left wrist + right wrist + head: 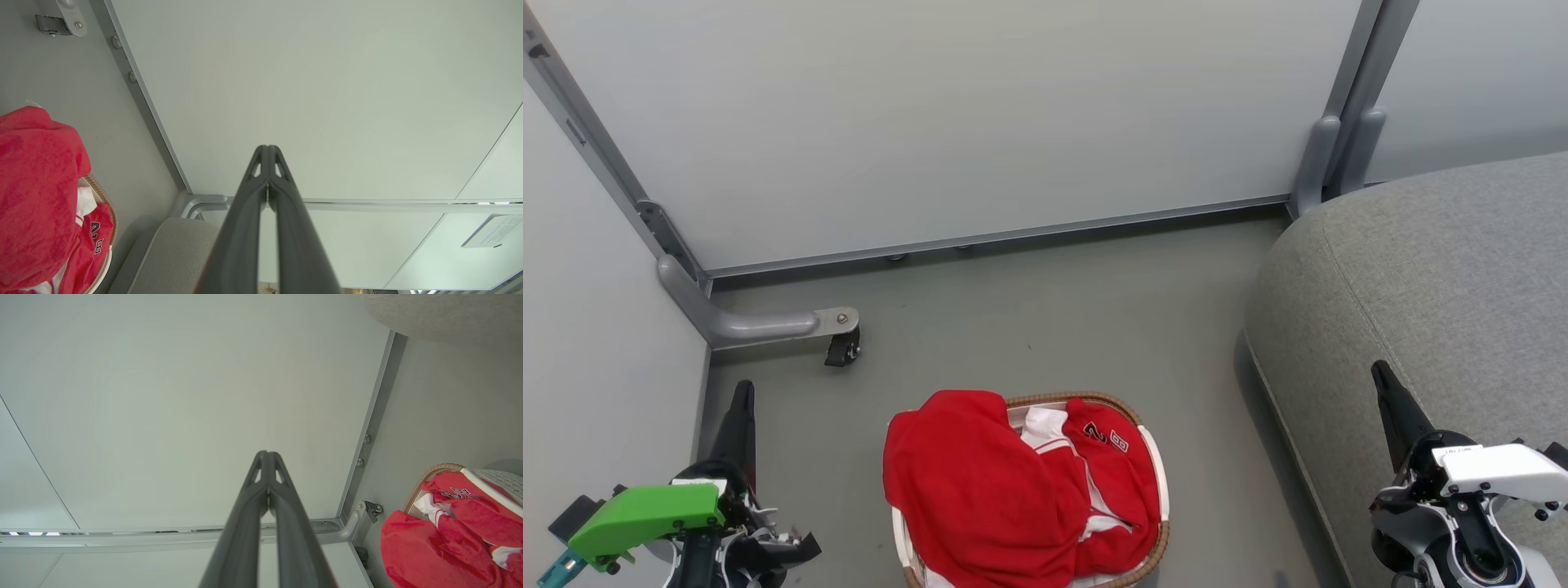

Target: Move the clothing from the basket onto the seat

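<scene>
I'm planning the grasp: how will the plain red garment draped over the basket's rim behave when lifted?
Probably floppy: the plain red garment lies in soft folds and hangs over the basket rim, so it should sag from a pinch. It looks plush, so likely not slippery. It overlaps the striped garment, which may drag along.

Closed in by pale grey partition panels, edged with a grey metal frame — evenly lit, matte. Below, smooth grey floor; at the left corner, a curved support foot ending in a small black caster resting on it.
</scene>
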Robot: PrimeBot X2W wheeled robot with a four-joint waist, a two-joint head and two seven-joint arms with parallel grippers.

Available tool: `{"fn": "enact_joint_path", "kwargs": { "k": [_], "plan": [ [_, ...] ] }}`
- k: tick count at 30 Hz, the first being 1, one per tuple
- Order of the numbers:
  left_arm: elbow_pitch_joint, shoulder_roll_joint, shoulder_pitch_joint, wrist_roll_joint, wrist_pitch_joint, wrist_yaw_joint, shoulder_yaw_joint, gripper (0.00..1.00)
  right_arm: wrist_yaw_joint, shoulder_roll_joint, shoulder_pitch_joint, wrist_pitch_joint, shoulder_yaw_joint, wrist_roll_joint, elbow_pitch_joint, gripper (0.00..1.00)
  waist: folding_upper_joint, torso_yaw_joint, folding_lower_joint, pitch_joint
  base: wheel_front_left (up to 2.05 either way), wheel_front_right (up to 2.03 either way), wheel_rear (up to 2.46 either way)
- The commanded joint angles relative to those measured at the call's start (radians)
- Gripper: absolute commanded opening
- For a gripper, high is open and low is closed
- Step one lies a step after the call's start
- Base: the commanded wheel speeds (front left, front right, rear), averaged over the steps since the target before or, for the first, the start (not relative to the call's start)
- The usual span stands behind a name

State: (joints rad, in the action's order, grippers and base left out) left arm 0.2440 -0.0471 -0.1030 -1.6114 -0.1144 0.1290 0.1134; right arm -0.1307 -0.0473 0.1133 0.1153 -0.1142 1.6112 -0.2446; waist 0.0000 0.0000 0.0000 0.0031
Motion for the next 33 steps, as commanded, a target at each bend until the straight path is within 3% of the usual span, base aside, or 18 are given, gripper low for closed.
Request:
{"fn": "enact_joint_path", "kwargs": {
  "k": [1,16,17,24,33],
  "plan": [
    [-0.002,-0.006,-0.011,-0.003,-0.002,0.003,0.002,0.00,0.000,-0.006,-0.011,0.000,-0.001,0.004,0.003,0.00,0.0000,0.000,0.0000,0.000,0.00,0.00,0.00],
    [-0.002,-0.006,-0.011,-0.003,-0.002,0.003,0.002,0.00,0.000,-0.006,-0.011,0.000,-0.001,0.004,0.003,0.00,0.0000,0.000,0.0000,0.000,0.00,0.00,0.00],
    [0.000,0.000,0.000,0.000,0.000,0.000,0.000,1.00,0.000,0.000,0.000,0.000,0.000,0.000,0.000,1.00,0.0000,0.000,0.0000,0.000,0.00,0.00,0.00],
    [0.031,0.000,0.003,0.036,0.025,0.000,-0.012,1.00,0.000,-0.006,0.000,-0.023,0.014,-0.030,-0.018,1.00,0.0000,0.000,0.0000,0.002,0.00,0.00,0.00],
    [0.037,-0.005,-0.009,0.247,0.069,0.000,-0.029,1.00,0.000,-0.034,0.021,-0.068,0.040,-0.203,-0.018,1.00,0.0000,-0.001,0.0000,0.009,0.00,0.00,0.00]
  ]
}}
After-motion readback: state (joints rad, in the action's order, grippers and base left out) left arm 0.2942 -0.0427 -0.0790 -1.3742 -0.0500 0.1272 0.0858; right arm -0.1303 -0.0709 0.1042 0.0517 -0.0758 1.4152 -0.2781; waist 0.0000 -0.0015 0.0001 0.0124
